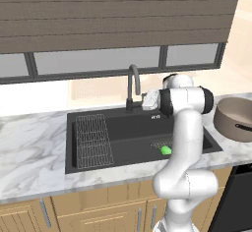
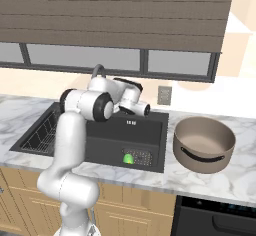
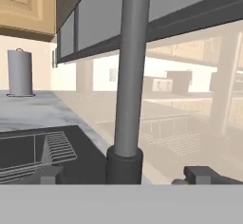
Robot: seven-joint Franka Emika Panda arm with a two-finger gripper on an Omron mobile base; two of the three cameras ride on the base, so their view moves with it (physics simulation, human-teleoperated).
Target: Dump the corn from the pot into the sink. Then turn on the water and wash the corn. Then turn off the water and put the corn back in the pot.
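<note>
The arm bends over the sink (image 1: 88,115), hand level at the faucet (image 1: 133,86). The gripper (image 3: 124,174) stands wide, one fingertip on each side of the faucet's stem, touching nothing. The corn (image 1: 166,150) lies on the drain grate (image 2: 137,156). The pot (image 2: 204,142) sits upright on the marble counter (image 1: 29,147), right of the sink.

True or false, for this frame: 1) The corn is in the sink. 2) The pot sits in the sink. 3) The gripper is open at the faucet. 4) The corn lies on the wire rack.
1) True: the corn lies in the sink.
2) False: the pot stands on the counter to the sink's right.
3) True: the gripper is open, its fingers either side of the faucet.
4) False: the corn lies on the drain grate; the rack is at the other end.
</note>
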